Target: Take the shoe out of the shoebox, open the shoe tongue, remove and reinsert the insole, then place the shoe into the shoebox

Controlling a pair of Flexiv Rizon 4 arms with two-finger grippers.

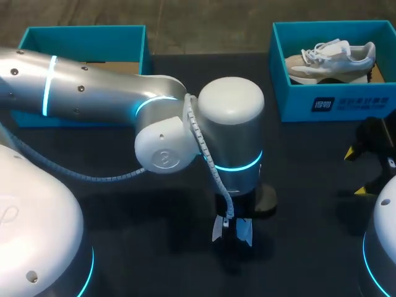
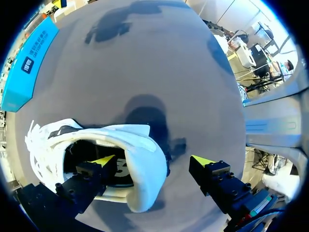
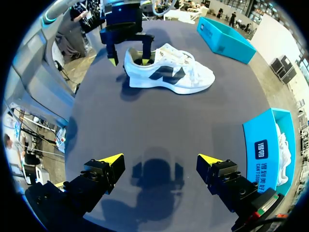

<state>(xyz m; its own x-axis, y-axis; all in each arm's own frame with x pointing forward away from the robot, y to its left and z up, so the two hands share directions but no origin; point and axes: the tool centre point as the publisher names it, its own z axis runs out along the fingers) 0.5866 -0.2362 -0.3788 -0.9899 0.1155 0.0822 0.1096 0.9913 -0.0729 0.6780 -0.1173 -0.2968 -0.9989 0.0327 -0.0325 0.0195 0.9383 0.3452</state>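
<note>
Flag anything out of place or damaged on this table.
Nothing looks damaged or spilled. The white shoe stands upright on the table. The left gripper is open and straddles the heel, one finger inside the shoe's opening, the other outside.

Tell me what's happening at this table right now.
A white sneaker with dark side markings stands on its sole out on the dark table. The left gripper is open at its heel, with one finger inside the shoe's opening and the other outside, behind the heel. The right gripper hangs open over bare table, apart from the shoe. A second pale sneaker sits in the blue shoebox at the far right corner.
</note>
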